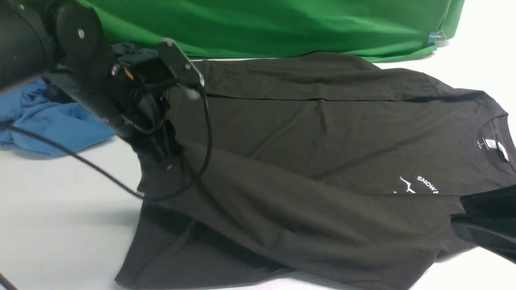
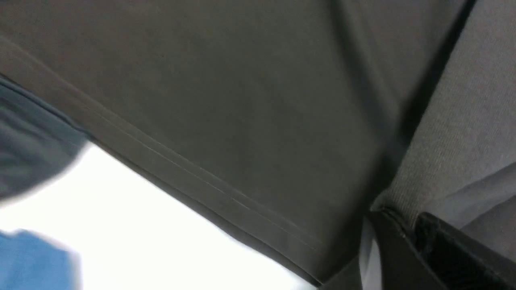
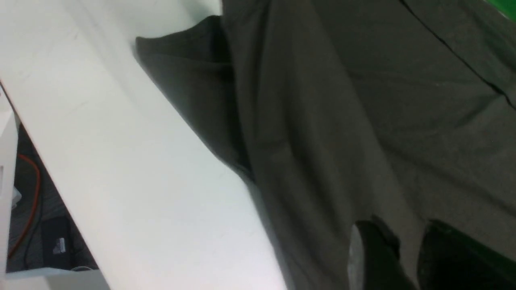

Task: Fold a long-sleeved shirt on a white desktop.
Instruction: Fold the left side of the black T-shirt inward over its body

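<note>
White desktop [image 1: 60, 225]: long-sleeved shirt [image 1: 306, 161] lengthwise left-right, collar right.

Big dark brown-black long-sleeved shirt [image 1: 306, 133], spread out on the white table [image 1: 60, 225]. Neck hole toward the table's right edge, with a small white label inside. White "SNOW" letters and a thin mountain line near the neck. One long sleeve folded across the body, slanting toward the near right. Bottom hem toward the table's left edge, the sleeve's end lifted off the table.

left hand [image 1: 167, 155] clamped, right hand [image 3: 407, 249] part open, empty
</note>
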You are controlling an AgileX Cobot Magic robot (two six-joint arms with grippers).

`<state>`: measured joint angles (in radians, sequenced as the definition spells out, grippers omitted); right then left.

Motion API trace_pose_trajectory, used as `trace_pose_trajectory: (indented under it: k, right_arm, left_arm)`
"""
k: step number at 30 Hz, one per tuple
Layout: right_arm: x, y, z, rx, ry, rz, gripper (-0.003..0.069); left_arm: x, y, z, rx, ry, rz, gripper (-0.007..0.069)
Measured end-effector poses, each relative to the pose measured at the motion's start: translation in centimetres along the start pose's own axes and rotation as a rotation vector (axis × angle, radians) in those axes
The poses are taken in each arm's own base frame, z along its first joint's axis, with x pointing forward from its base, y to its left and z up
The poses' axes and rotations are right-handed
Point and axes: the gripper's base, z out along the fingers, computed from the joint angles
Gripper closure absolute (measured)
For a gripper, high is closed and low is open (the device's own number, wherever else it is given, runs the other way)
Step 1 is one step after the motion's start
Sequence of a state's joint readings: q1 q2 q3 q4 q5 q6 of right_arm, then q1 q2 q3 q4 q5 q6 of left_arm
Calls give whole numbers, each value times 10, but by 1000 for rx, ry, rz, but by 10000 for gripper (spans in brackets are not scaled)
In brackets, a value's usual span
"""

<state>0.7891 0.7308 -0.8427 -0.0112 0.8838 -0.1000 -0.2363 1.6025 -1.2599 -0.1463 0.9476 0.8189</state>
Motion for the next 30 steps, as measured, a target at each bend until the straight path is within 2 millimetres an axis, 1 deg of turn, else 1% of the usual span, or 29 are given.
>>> trace_pose_trajectory:
  k: [3, 6, 9, 12, 13, 14, 15, 16, 17, 18, 21, 28, 30]
  right_arm:
    - [0, 0, 0, 0, 0, 11, 459]
    - [0, 0, 0, 0, 0, 25, 459]
    - [0, 0, 0, 0, 0, 33, 459]
    - [0, 0, 0, 0, 0, 51, 459]
    - [0, 0, 0, 0, 0, 54, 459]
    - [0, 0, 0, 0, 0, 63, 459]
    - [0, 0, 0, 0, 0, 63, 459]
    - [0, 0, 0, 0, 0, 79, 457]
    - [0, 0, 0, 0, 0, 79, 457]
    - [0, 0, 0, 0, 0, 86, 457]
    - [0, 0, 0, 0, 1, 100, 454]
    - [0, 0, 0, 0, 1, 114, 449]
    - [0, 0, 0, 0, 1, 121, 449]
  left_arm:
    - [-6, 4, -8, -24, -27, 1, 586]
    - [-11, 8, -10, -36, -39, 2, 586]
    - [-15, 16, 3, -30, -16, 6, 586]
    - [-16, 25, 23, -30, 28, 8, 586]
    - [-16, 26, 26, -28, 33, 7, 586]
    - [-17, 31, 36, -36, 56, -3, 586]
    - [-17, 32, 39, -33, 62, -5, 586]
    - [-19, 36, 47, -35, 77, -14, 586]
    - [-19, 36, 46, -37, 76, -15, 586]
    - [-21, 39, 51, -35, 82, -19, 586]
    - [-23, 42, 53, -35, 82, -22, 586]
    - [-32, 46, 38, -30, 76, -76, 586]
    - [-33, 47, 37, -34, 66, -83, 586]
